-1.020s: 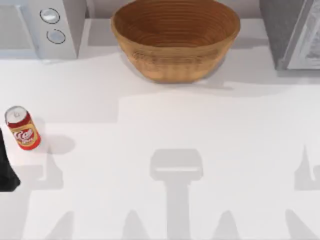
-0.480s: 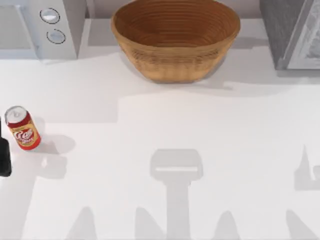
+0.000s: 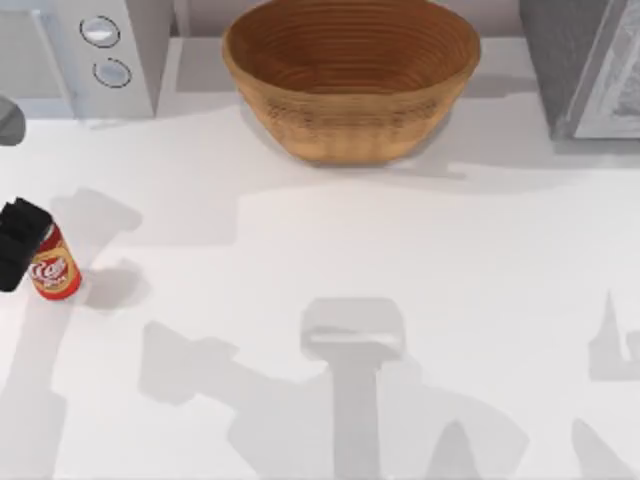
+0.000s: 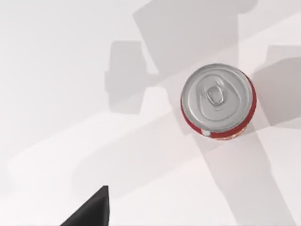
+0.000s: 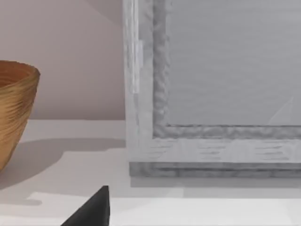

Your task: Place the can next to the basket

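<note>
The can (image 3: pixel 56 272) stands upright near the table's left edge, red with a yellow-orange band. My left gripper (image 3: pixel 20 245) hovers at that edge, above the can, and covers the can's top on its left side. The left wrist view looks straight down on the can's silver top (image 4: pixel 218 100), which lies off to one side of the picture, with a dark tip of the gripper (image 4: pixel 89 215) at the frame's edge. The basket (image 3: pixel 350 85), wide light-brown wicker, sits at the back centre, far from the can. My right gripper (image 5: pixel 89 215) is parked, facing the grey appliance.
A white appliance with two knobs (image 3: pixel 95 55) stands at the back left. A grey cabinet-like appliance (image 3: pixel 585 65) fills the back right and looms close in the right wrist view (image 5: pixel 211 94). Open white tabletop (image 3: pixel 350 250) lies between can and basket.
My left gripper has moved from the front-left edge toward the back and now overlaps the can's top. The can and basket have not moved.
</note>
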Available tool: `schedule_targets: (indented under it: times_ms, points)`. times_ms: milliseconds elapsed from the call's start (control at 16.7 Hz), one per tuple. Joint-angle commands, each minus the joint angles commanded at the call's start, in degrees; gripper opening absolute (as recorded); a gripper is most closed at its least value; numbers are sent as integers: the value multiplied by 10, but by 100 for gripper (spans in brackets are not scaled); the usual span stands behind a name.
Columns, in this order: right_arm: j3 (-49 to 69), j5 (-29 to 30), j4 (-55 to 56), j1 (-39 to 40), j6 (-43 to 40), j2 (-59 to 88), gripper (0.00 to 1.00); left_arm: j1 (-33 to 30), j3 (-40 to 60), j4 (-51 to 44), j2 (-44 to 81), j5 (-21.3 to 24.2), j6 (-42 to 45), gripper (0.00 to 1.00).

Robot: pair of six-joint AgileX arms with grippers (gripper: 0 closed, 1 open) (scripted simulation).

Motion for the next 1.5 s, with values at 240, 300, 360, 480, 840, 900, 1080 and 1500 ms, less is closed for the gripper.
schedule_targets:
  times_ms: [240,300,360,480,840,900,1080,1500]
  points:
    - [0,0,0,0,0,0,100,-4,159,-127,195,-1,80,100]
    - [0,0,0,0,0,0,100,-4,194,-153,237,0,97,100]
    - [0,0,0,0,0,0,100,-5,227,-177,275,0,112,100]
    - [0,0,0,0,0,0,100,-6,282,-215,340,0,138,100]
    - [0,0,0,0,0,0,100,-7,339,-255,402,0,164,100]
    - [0,0,0,0,0,0,100,-7,339,-255,402,0,164,100]
    - [0,0,0,0,0,0,100,-5,336,-252,401,0,164,100]
    - [0,0,0,0,0,0,100,-6,247,-134,429,1,166,100]
